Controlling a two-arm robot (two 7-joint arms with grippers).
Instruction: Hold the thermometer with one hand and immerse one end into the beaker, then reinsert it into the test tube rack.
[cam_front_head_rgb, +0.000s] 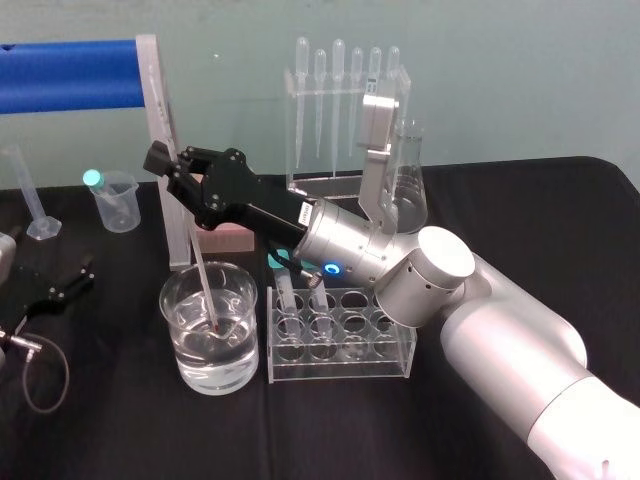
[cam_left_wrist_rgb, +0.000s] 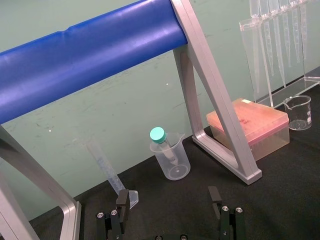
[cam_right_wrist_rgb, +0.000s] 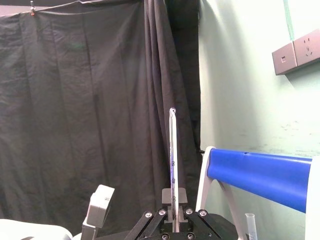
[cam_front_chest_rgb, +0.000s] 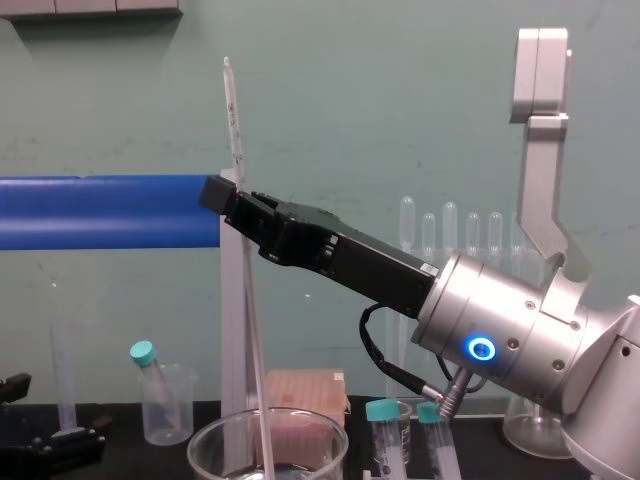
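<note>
While R gripper (cam_front_head_rgb: 175, 160) clamps thermometer (cam_front_chest_rgb: 234, 120), tip in beaker (cam_front_head_rgb: 200, 378) on black cloth (cam_front_head_rgb: 120, 425); green wall (cam_front_head_rgb: 500, 80) behind; L gripper (cam_left_wrist_rgb: 168, 200) idle, open.

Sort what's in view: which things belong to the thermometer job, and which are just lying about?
In use: right gripper, shut on the thermometer; beaker, holding its red tip; test tube rack.
Lying about: pipettes, flask, small plastic beaker, pink box; left gripper, open, parked at the left.

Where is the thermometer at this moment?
Head view, left of centre: the right gripper holds the thermometer, red tip in the beaker beside the rack; the left gripper rests far left.
</note>
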